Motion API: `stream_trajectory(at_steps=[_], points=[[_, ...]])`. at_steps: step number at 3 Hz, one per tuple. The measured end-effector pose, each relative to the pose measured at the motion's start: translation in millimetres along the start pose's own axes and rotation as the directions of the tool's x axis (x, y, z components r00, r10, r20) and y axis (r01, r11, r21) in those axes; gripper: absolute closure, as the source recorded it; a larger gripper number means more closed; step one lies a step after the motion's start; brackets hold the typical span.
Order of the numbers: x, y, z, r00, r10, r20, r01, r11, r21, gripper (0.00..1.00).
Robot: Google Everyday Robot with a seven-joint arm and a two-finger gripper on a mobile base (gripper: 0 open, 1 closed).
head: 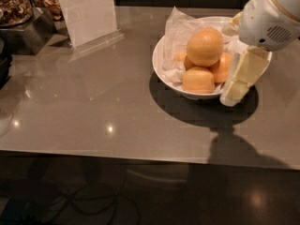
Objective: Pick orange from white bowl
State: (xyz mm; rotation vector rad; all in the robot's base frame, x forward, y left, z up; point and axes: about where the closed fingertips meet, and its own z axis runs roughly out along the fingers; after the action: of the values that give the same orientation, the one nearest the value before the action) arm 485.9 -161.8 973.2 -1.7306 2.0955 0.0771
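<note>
The orange [204, 47], the largest and roundest fruit, sits on top of the pile in the white bowl [159, 64] at the back right of the table. A squatter orange [198, 80] lies in front of it and a smaller, deeper-orange one [222, 67] to its right. Crumpled white paper [176, 32] lines the bowl and sticks up on its left. My gripper [234, 95] hangs from the white arm [272, 18] at the upper right. It reaches down over the bowl's right front rim, right of the orange, and holds nothing that I can see.
A clear stand with a white sheet [86, 13] stands at the back left. A container of brown pieces [14, 6] is in the far left corner. A dark object [3, 64] sits at the left edge. The table's front edge [140, 154] runs across below.
</note>
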Motion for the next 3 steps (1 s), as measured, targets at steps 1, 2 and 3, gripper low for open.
stream_trajectory(at_steps=[1, 2, 3], points=[[-26.1, -21.5, 18.2, 0.998, -0.014, 0.066, 0.015, 0.9999, -0.007, 0.0], [-26.6, -22.4, 19.1, 0.998, -0.014, 0.067, 0.015, 0.9999, -0.008, 0.0], [-25.0, -24.7, 19.9, 0.997, 0.001, 0.074, -0.001, 1.0, -0.002, 0.0]])
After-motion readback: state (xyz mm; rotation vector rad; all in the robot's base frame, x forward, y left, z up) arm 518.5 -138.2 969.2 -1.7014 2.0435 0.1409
